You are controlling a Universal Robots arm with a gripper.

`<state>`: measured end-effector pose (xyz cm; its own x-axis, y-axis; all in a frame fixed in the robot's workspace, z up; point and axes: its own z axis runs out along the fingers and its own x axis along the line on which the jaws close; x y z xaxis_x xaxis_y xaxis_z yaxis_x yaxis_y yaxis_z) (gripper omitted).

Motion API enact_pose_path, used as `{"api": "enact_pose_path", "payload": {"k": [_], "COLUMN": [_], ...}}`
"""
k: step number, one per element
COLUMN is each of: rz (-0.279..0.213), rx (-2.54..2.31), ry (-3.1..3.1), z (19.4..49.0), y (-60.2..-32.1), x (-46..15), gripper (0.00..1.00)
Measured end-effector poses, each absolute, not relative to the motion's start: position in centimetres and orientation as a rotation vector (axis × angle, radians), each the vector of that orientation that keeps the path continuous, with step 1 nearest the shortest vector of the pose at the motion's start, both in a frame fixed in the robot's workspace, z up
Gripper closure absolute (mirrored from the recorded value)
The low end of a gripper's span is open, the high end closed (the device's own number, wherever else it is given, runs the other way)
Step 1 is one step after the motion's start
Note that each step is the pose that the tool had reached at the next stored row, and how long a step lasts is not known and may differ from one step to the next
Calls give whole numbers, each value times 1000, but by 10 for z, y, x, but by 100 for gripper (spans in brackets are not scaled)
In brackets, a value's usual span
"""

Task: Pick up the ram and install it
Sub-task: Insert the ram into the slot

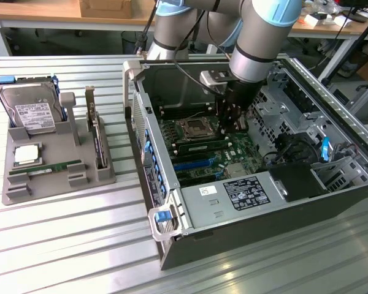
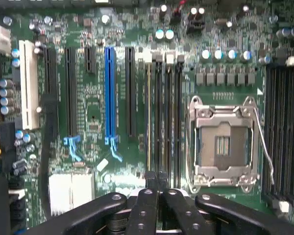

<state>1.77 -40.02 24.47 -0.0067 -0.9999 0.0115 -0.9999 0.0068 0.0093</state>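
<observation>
The claw (image 1: 233, 119) hung inside the open computer case (image 1: 331, 177), just above the motherboard (image 1: 199, 147), with its fingers (image 2: 159, 208) pressed together and nothing between them. In the wrist view its tips sat over the memory slots (image 2: 162, 107) beside the empty processor socket (image 2: 223, 147), probably to line up with that row. One ram (image 1: 46, 167) lay flat in the grey holder tray (image 1: 61, 184) on the desk (image 1: 80, 245), at about nine o'clock from the case, well apart from the claw. Another long green stick seemed seated on the board near the socket; its identity was unclear
</observation>
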Motion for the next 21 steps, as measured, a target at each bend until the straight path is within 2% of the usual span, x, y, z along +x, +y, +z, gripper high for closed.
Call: {"api": "enact_pose_path", "payload": {"k": [10,21], "rz": [-7,-7], "rx": [2199,2200], "ry": [-2214,-2214], "z": [246,284], "y": [-400,-400], "x": [67,69], "gripper": [90,90]}}
